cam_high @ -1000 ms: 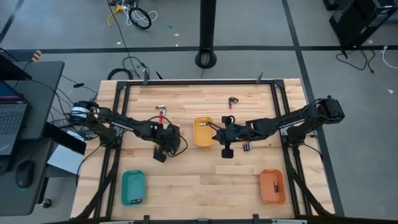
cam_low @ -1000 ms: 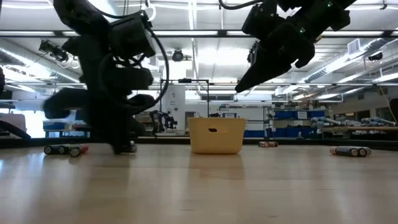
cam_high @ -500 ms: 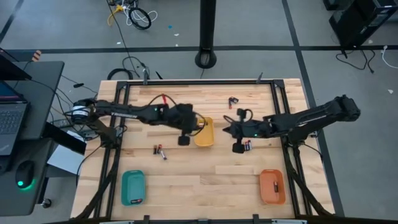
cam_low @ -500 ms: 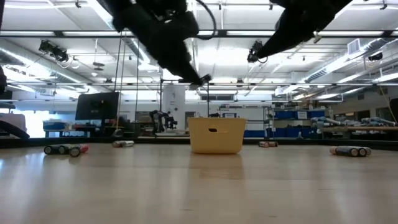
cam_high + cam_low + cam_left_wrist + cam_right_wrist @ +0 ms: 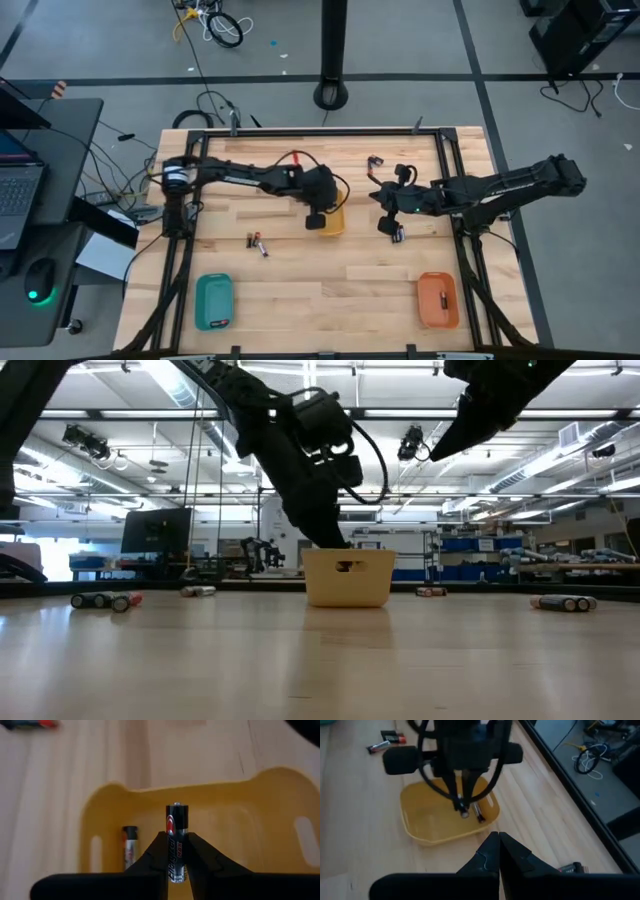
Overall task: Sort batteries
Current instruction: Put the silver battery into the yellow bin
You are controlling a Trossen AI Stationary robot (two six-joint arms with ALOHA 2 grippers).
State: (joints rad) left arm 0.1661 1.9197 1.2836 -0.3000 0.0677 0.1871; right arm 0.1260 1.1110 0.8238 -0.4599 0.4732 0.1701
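A black battery (image 5: pixel 177 837) with a shiny tip stands upright, pinched between the two dark fingers of the left gripper (image 5: pixel 176 865). It hangs right over the yellow tray (image 5: pixel 250 795), a little above the floor of it. One more battery (image 5: pixel 130 846), a silvery one, lies flat inside the yellow tray. The left arm (image 5: pixel 250 176) reaches from the left side across the table (image 5: pixel 300 280) and bends down at its end, so the gripper points down into the tray. From the low camera the arm slants down and its tip sits just at the rim of the tray, partly hidden by it. The right gripper (image 5: pixel 499 851) has its fingers pressed together and holds nothing. It floats in the air to the right of the yellow tray and looks toward it. Loose batteries (image 5: pixel 258 241) lie on the wood near the middle left, some (image 5: pixel 375 160) lie near the far edge, and some (image 5: pixel 398 234) lie just below the right gripper. A teal tray (image 5: pixel 214 300) sits at the near left and an orange tray (image 5: pixel 438 299) at the near right, both well apart from the arms.
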